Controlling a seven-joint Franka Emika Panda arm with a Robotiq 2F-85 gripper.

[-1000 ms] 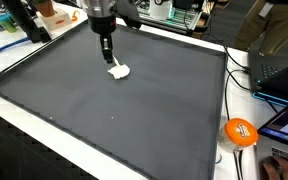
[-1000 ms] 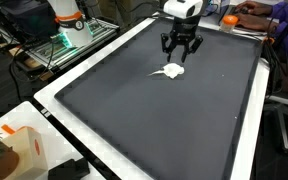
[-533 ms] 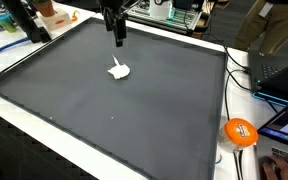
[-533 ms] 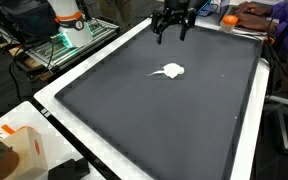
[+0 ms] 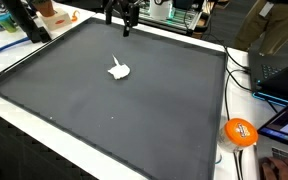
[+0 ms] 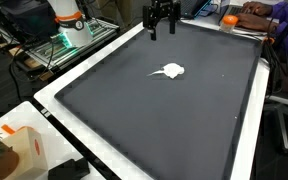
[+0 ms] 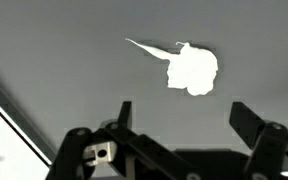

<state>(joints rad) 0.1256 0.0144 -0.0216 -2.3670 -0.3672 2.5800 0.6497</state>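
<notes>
your tool is wide open and holding nothing, hanging over one end of the dark mat on the bench. the white crumpled scrap lies on the mat, apart from the tool (wrist view: it sits beyond the spread fingers, not between them).

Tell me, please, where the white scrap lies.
In an exterior view the white scrap lies on the far half of the dark mat, apart from the open gripper.
</notes>
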